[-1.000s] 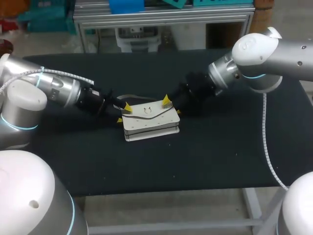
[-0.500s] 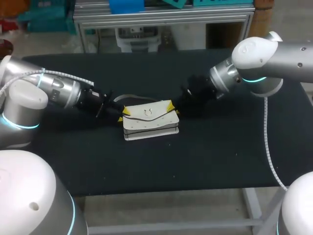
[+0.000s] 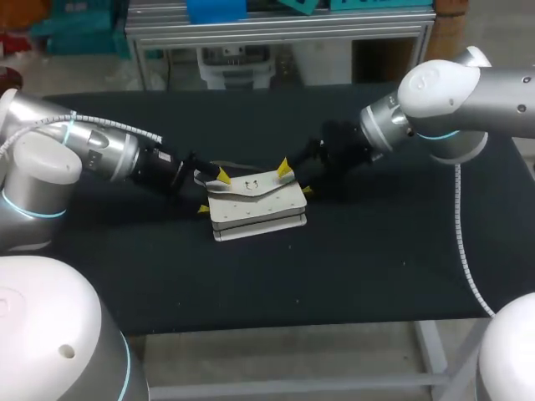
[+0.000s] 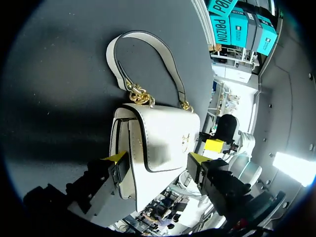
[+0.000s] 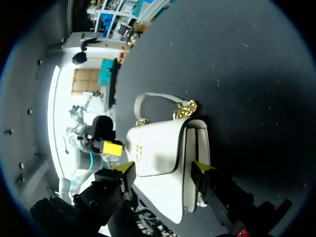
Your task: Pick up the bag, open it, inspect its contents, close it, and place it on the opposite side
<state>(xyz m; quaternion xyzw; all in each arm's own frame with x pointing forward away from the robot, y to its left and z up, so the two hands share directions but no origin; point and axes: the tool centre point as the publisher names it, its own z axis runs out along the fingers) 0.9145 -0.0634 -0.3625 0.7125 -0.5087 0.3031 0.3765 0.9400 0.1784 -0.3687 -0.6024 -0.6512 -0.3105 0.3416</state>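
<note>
The white bag (image 3: 255, 209) lies near the middle of the black table (image 3: 351, 276), flap side up, with its layered edge turned toward the near side. The flap (image 3: 251, 188) has a dark trim and comes to a blunt point at the front, where a small gold clasp (image 4: 186, 139) sits. In the head view the flap's edge seems to stand a little off the body, though the wrist views do not settle that. The handle (image 4: 143, 54) lies flat on the table behind the bag, joined to it by gold chain links (image 4: 139, 94) at both ends.

The left arm (image 3: 92, 150) comes in low from the left. The left gripper (image 3: 212, 192) is at the bag's left end, with that end inside its span (its wrist view has the bag directly ahead, very close). Whether it clamps the bag or only brackets it, I cannot tell.

The right arm (image 3: 443, 100) reaches in from the right. The right gripper (image 3: 296, 181) straddles the bag's right end in the same way, and its hold cannot be told from these views either. The two grippers face each other across the bag, which rests on the table between them.
</note>
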